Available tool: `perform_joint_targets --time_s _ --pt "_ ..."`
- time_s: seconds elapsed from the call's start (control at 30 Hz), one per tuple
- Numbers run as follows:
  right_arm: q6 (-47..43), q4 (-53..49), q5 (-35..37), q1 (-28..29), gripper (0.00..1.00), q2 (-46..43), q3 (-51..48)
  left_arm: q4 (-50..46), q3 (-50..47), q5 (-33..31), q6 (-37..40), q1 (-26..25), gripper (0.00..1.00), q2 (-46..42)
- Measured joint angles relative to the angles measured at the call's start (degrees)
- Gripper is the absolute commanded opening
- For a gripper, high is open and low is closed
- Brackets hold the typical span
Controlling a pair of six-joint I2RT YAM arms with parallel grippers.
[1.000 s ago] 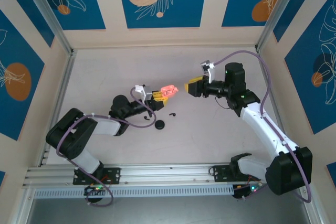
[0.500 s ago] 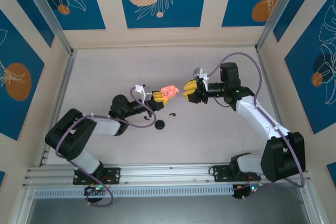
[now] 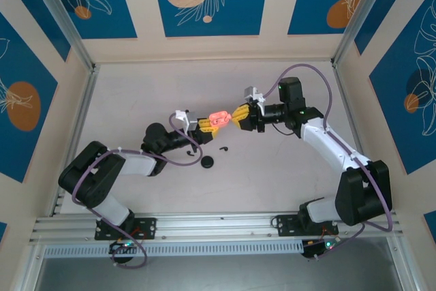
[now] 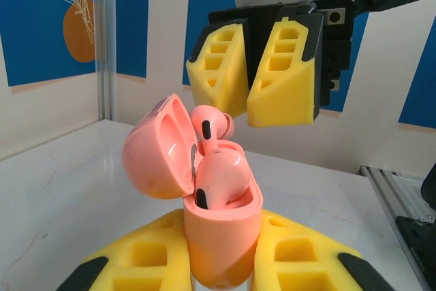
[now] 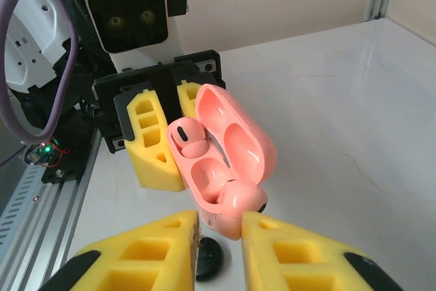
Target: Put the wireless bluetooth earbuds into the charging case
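While the left claw (image 3: 203,124) clenched the open pink case (image 4: 218,233) at mid-frame, 2 pink buds (image 4: 221,178) sat in it. Just beside it hung the right claw (image 4: 251,76), jaws narrowly apart; it pinched no bud.

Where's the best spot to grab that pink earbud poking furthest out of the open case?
I'd pinch the earbud by its rounded head, which stands clear of the charging case, coming straight at the mouth. Its stem is hidden down in the socket, and the open lid blocks one side.
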Motion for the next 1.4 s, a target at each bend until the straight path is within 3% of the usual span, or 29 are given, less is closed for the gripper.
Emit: perform_joint_targets --time_s 0.2,0.53,1.0,1.4 --pt "0.0 -1.6 -0.5 0.3 0.13 0.4 1.4 0.0 0.0 -0.8 0.0 0.0 0.13 0.0" --pt "0.0 -3.1 -0.7 1.1 0.11 0.4 1.4 0.0 0.0 -1.3 0.0 0.0 0.13 0.0" --pt "0.1 -1.2 -0.9 -1.4 0.34 -1.5 0.0 0.0 0.0 -1.5 0.0 0.0 0.13 0.0" --pt "-1.9 -4.2 -1.4 -1.1 0.32 2.1 1.3 0.0 0.0 -1.5 0.0 0.0 0.13 0.0"
